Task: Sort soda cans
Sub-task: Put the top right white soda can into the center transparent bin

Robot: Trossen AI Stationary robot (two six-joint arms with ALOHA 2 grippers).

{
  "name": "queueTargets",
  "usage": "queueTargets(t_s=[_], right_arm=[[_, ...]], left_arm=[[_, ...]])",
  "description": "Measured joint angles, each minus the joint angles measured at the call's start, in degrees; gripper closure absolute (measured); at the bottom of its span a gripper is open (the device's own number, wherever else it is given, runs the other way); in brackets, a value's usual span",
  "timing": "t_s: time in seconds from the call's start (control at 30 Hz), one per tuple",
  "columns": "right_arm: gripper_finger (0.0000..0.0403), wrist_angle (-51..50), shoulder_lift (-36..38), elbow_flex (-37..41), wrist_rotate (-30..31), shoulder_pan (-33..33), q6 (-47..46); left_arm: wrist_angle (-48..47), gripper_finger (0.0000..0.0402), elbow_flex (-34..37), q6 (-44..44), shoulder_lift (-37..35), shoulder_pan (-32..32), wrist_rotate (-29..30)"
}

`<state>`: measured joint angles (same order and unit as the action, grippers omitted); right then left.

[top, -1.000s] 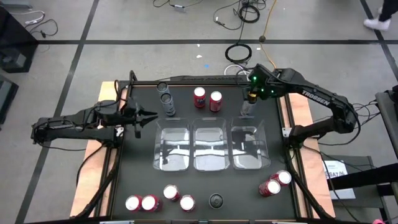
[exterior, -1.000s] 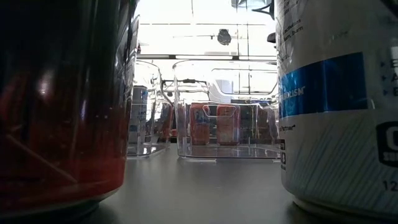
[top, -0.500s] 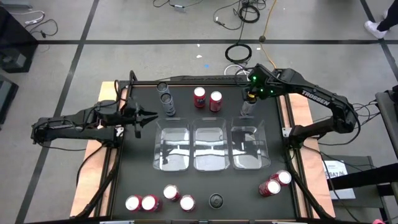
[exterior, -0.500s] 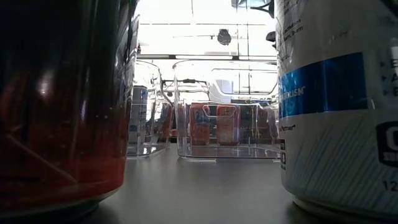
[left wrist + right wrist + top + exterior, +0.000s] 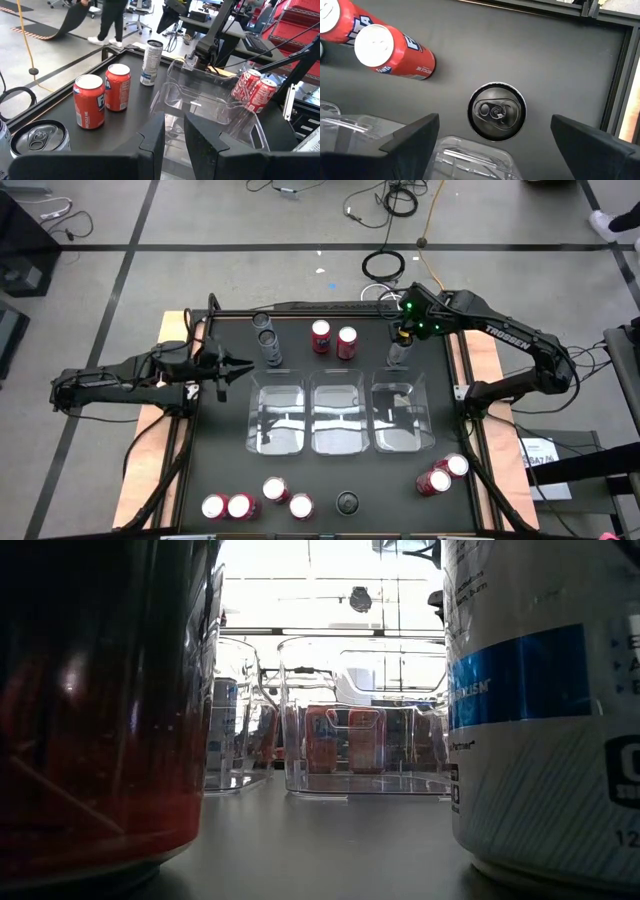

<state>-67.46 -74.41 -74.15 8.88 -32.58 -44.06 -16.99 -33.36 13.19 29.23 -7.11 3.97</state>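
Right gripper point(image 5: 398, 348) poised above grey-topped can point(image 5: 497, 111), fingers spread wide.
Can upright beside right bin point(image 5: 402, 418); left gripper point(image 5: 172, 135) nearly closed, empty, at table's left edge.

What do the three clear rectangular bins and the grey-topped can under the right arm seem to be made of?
The three clear rectangular bins look like glossy transparent plastic: the dark table shows through their walls, and the rims catch bright glints. The grey-topped can looks like metal, probably aluminium: its lid has a dull brushed sheen, a raised rim and a pull tab.
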Motion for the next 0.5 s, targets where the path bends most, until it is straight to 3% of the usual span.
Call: queueTargets(t_s=[0.5], right_arm=[[0.0025,-0.1,-5.7,0.0,0.3,0.8,1.6]], left_arm=[[0.0,0.032,0.0,0.0,0.0,0.0,0.0]])
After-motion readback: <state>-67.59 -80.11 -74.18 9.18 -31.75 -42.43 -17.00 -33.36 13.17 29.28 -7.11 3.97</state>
